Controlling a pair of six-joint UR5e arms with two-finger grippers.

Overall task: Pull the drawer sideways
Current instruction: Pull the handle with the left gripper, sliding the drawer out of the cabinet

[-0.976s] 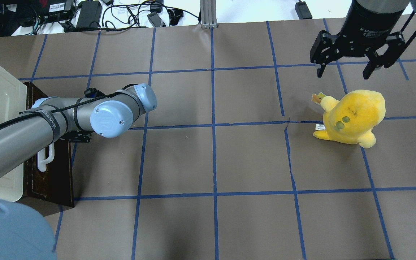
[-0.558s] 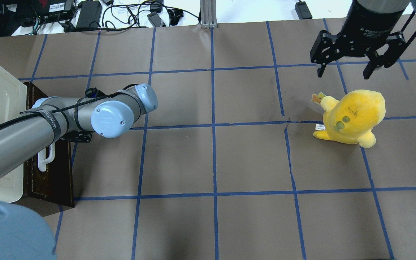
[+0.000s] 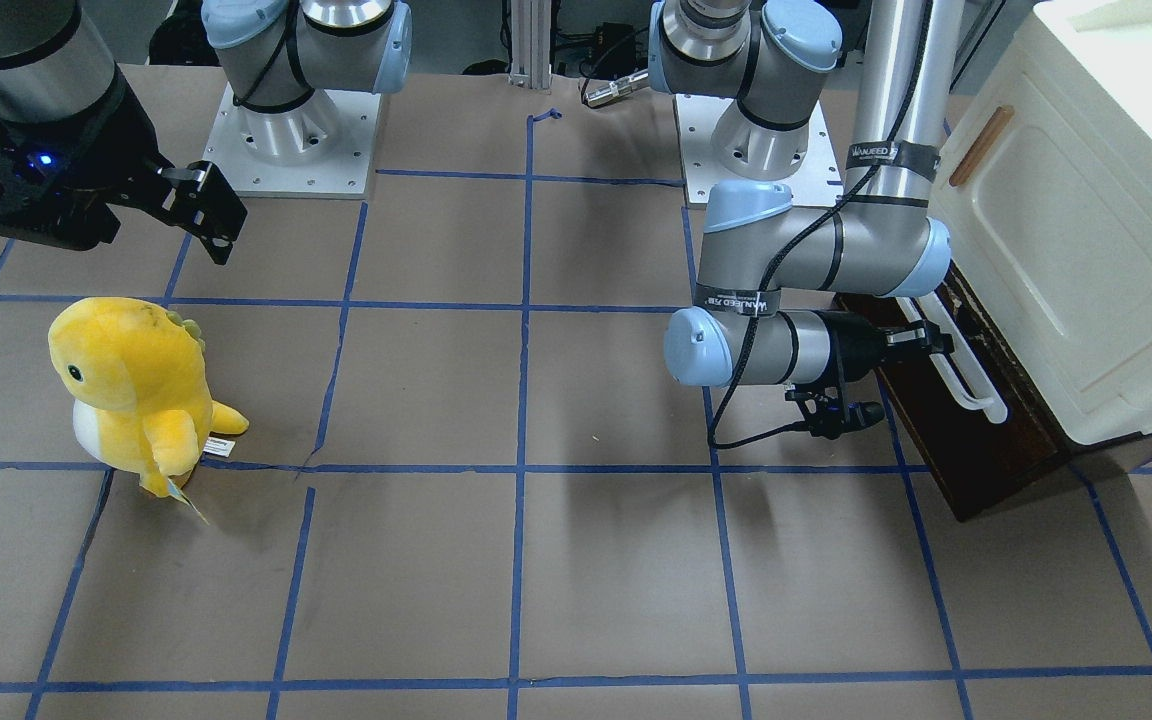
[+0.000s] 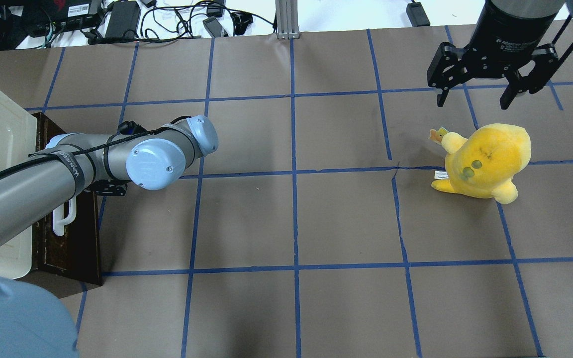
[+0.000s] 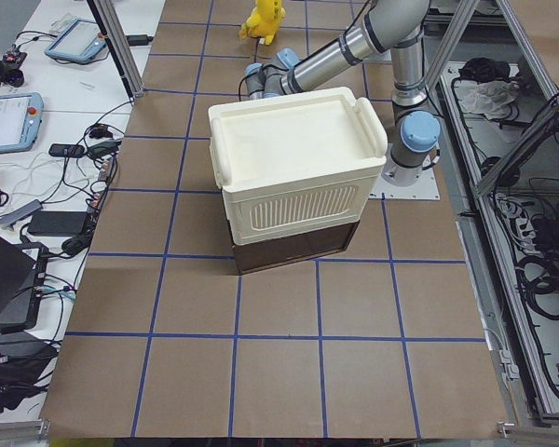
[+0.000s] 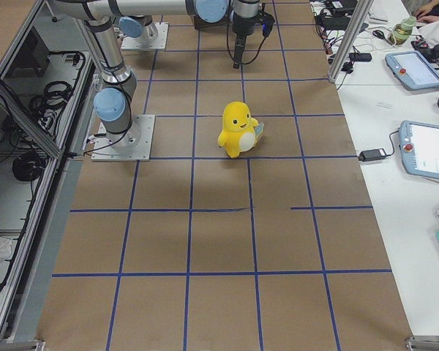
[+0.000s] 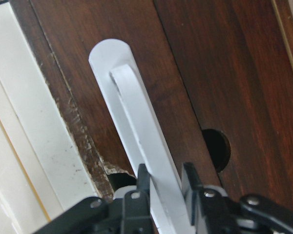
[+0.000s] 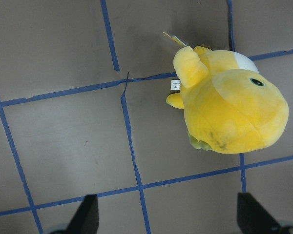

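blue-gridded brown table point(image 4: 341, 223); left claw point(image 7: 166, 183) clamped on handle point(image 7: 136, 117) of drawer point(image 7: 200, 68); right claw point(image 4: 472, 103) apart.

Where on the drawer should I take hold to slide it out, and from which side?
Grip the white bar handle on the dark front of the drawer, coming straight at that front. The bar stands off the wood and is narrow, so it can be pinched from both sides, across its length. The left gripper straddles it that way.
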